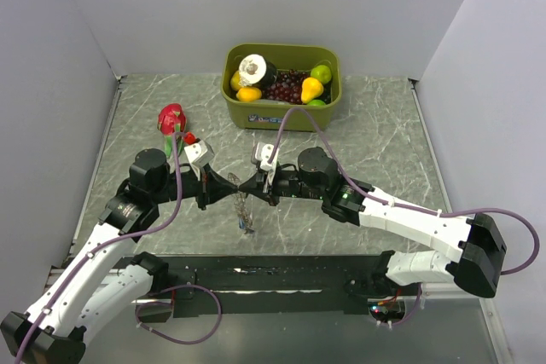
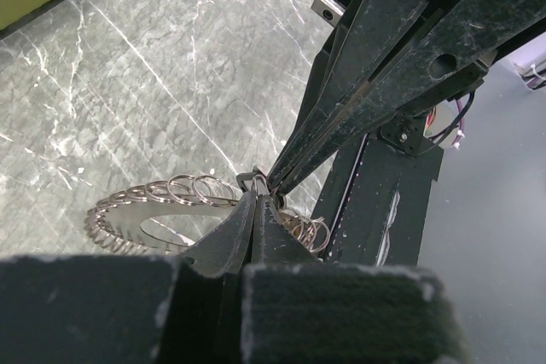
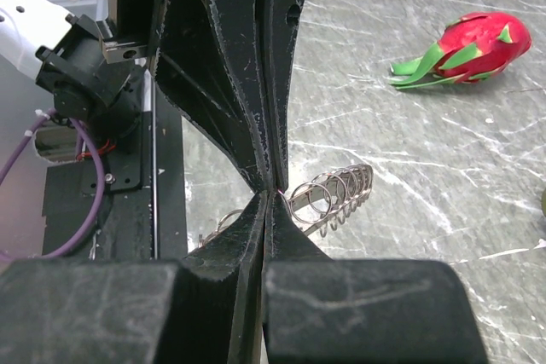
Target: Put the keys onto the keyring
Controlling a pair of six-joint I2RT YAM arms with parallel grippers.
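Observation:
The keyring (image 1: 245,213) is a thin grey metal ring rimmed with small wire loops. It hangs well above the table between my two grippers, which meet tip to tip. My left gripper (image 1: 231,191) is shut on its top from the left, and my right gripper (image 1: 250,187) is shut on it from the right. In the left wrist view the keyring (image 2: 162,202) curves off to the left of my shut left gripper (image 2: 256,195). In the right wrist view the keyring (image 3: 334,192) trails to the right of my shut right gripper (image 3: 275,198). I can make out no keys.
An olive bin (image 1: 281,114) holding fruit stands at the back middle. A red dragon fruit (image 1: 171,118) lies on the marble table at the back left, and it also shows in the right wrist view (image 3: 467,44). A black strip (image 1: 273,274) runs along the near edge.

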